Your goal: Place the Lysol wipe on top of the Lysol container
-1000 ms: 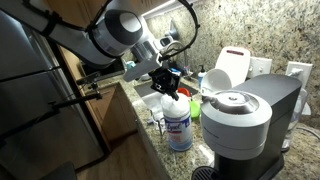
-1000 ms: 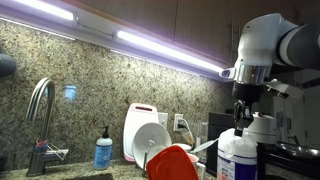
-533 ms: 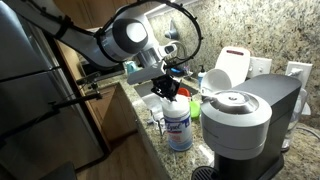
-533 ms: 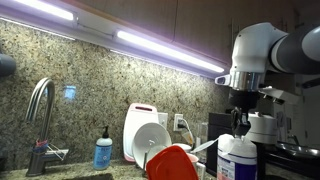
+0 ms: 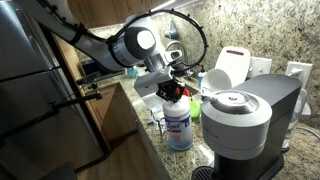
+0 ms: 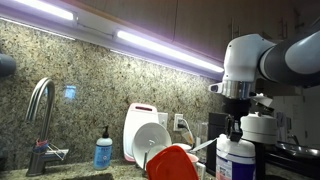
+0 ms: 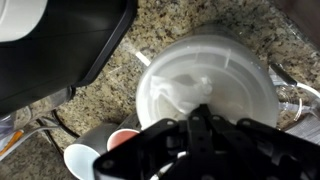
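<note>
Gripper [image 5: 172, 91]: just above the container; the jaws are closed.
Wipe [image 7: 186, 92]: white, crumpled, on the middle of the container's top in the wrist view.
Container [image 5: 179, 126]: white canister, upright on the granite counter [image 7: 185, 20], beside the grey coffee machine [image 5: 240, 115].
Label: blue print, too small to read.

The arm [image 5: 80, 35] reaches in from the upper left in an exterior view, its pale links ending in a big white-and-grey joint [image 5: 135, 45]. Past the joint the wrist [image 5: 160, 68] bends down, and the black end effector [image 5: 172, 90] points downward. In both exterior views it hangs roughly upright below the bulky white joint [image 6: 250, 65]. In the wrist view the end effector [image 7: 200, 148] is a dark mass along the lower edge; its jaws are closed.
</note>
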Controlling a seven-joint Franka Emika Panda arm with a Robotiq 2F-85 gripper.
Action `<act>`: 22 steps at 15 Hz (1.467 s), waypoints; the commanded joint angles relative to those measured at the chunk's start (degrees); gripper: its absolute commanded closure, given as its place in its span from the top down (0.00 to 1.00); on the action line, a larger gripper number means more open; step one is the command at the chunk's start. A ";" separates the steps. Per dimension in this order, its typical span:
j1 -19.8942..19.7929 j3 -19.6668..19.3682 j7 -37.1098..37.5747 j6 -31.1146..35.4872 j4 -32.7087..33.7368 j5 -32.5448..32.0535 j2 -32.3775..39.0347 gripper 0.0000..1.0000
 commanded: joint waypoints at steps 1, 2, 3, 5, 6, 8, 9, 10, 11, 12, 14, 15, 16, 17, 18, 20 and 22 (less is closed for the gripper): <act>0.17 -0.50 -0.46 -0.21 1.85 0.12 2.22 0.00; 0.16 -0.55 -0.53 -0.50 1.97 0.12 2.09 0.00; 0.00 -0.45 -0.83 -0.60 1.97 0.55 1.90 0.00; 0.08 -0.82 -0.41 -0.77 2.02 0.06 1.43 0.00; 0.06 -0.90 -0.23 -0.64 2.07 0.13 1.37 0.00; -0.01 -1.07 -0.10 -1.46 2.33 0.43 1.32 0.27; -0.04 -1.23 0.18 -1.60 2.35 0.48 1.25 0.33; -0.20 -1.22 -0.27 -1.62 2.43 0.72 1.23 0.40; -0.10 -1.53 0.25 -1.62 2.48 0.40 1.18 0.49; -0.14 -1.58 0.03 -1.55 2.49 0.41 1.10 0.55; -0.06 -1.69 0.24 -1.71 2.54 0.40 0.99 0.69; 0.14 -1.86 0.50 -2.02 2.67 -0.12 0.91 0.71; 0.16 -1.80 0.26 -2.17 2.67 -0.11 0.80 0.72; 0.38 -1.96 0.89 -1.97 2.59 -0.51 0.60 0.72; 0.39 -1.93 0.73 -1.89 2.45 -0.57 0.21 0.72; 0.57 -2.19 1.25 -1.69 2.11 -1.25 -0.65 0.72; 0.64 -2.56 1.67 -1.70 1.94 -2.05 -1.29 0.72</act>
